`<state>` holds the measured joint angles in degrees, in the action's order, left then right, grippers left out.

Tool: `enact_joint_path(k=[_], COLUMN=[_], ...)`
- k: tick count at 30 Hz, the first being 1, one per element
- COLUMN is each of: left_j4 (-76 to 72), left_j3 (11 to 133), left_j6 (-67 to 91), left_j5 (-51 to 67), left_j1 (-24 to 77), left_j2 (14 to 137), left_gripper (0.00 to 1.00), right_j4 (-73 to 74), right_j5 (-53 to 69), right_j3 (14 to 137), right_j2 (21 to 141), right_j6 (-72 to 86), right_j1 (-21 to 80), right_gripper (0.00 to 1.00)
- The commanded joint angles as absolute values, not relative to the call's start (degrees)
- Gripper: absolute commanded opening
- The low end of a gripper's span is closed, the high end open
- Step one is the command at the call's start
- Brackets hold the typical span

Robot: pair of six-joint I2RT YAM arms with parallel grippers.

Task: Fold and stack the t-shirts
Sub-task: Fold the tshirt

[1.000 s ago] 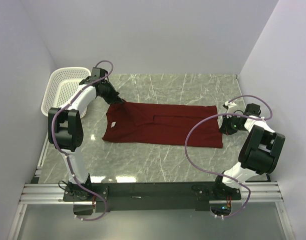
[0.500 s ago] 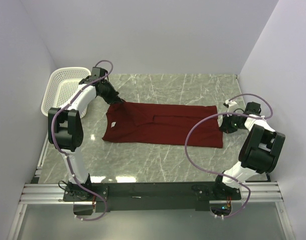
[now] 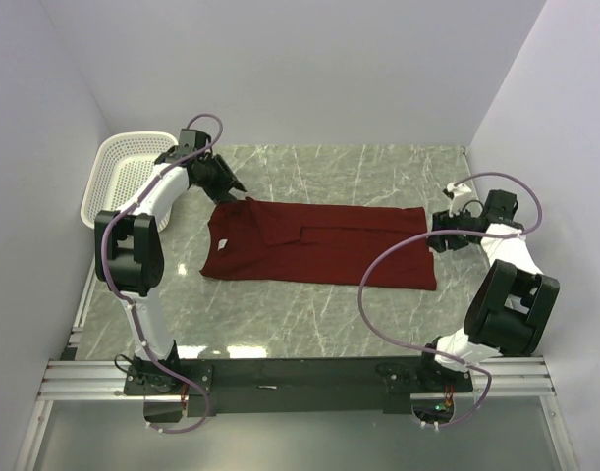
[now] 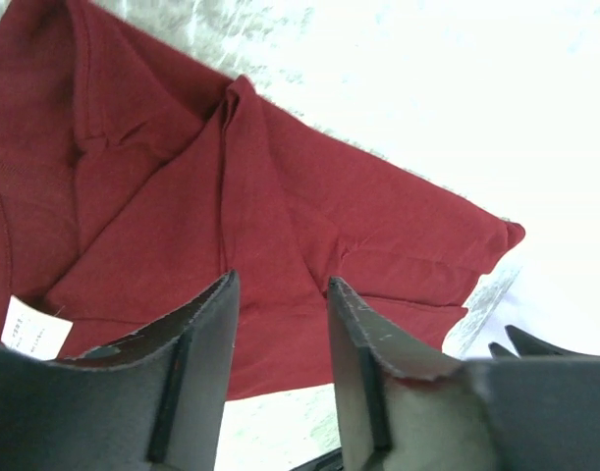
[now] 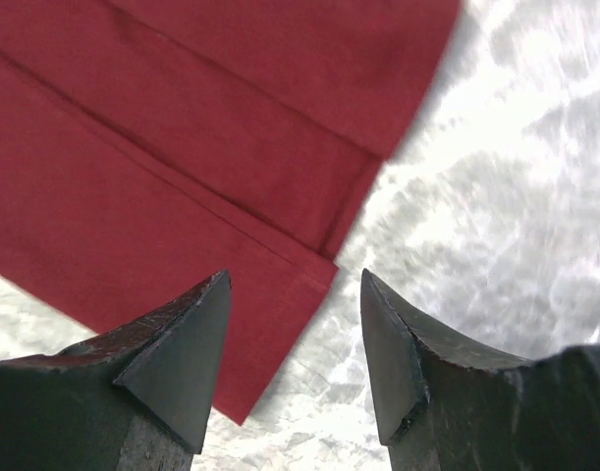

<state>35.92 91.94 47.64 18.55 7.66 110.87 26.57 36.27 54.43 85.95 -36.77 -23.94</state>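
**A:** Where is the t-shirt (image 3: 319, 250)?

**B:** It lies flat in the middle of the table (image 3: 378, 167), folded into a long dark red band. The neck end points to 9 o'clock and the hem end to 3 o'clock (I take the arm bases as 6 o'clock).

**A:** And the left claw (image 4: 280, 289)?

**B:** It sits just off the far corner of the neck end, about 10 o'clock from the middle of the shirt. Its jaws stand apart with nothing pinched between them. Through the gap I see creased cloth, and the white label (image 4: 32, 329) shows at 8 o'clock in its camera.

**A:** Does it touch the cloth?

**B:** I cannot tell.

**A:** The right claw (image 5: 295, 289)?

**B:** It is at the 3 o'clock end, beside the hem. Its jaws are spread too and hold nothing. The near hem corner shows in the gap between the tips, with bare marble from 1 to 5 o'clock.

**A:** Anything else?

**B:** A white basket (image 3: 118, 182) stands in the table's 10 o'clock corner, apart from the shirt.
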Motion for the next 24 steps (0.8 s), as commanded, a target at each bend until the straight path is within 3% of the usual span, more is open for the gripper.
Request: enact_joint_path(k=[1,4,8,12,16,19,21,24], left_j4=[32.6,30.0,25.7,21.4,22.5,24.4,26.1,28.6], left_j3=[94.7,93.4,87.1,75.6,62.4,55.9,53.7,50.5], left_j6=[45.1,41.8,36.5,33.9,33.0,32.9,33.0,33.6], left_j5=[19.5,17.2,8.8,1.0,-3.2,-5.3,-6.2,-6.2], left_j1=[7.5,7.5,7.5,7.0,6.5,6.5,6.5,6.6], left_j2=[107.9,101.3,88.8,73.9,57.5,47.1,42.3,34.6], left_gripper=[0.51,0.61,0.75,0.88,0.90,0.92,0.93,0.95], right_j4=[31.0,38.8,49.0,44.8,32.8,25.2,24.3,26.5], right_j5=[41.0,45.7,47.6,44.4,27.1,13.8,8.5,3.3], right_j3=[57.8,59.1,61.5,62.9,64.6,69.7,77.4,88.2], right_j2=[83.1,83.1,82.8,82.1,84.5,93.2,98.3,108.3], right_j6=[-40.5,-49.2,-60.1,-55.2,-43.8,-34.3,-30.6,-27.1], right_j1=[-21.6,-19.1,-7.8,6.9,22.7,32.9,36.1,40.7], right_gripper=[0.63,0.63,0.63,0.64,0.73,0.78,0.76,0.63])
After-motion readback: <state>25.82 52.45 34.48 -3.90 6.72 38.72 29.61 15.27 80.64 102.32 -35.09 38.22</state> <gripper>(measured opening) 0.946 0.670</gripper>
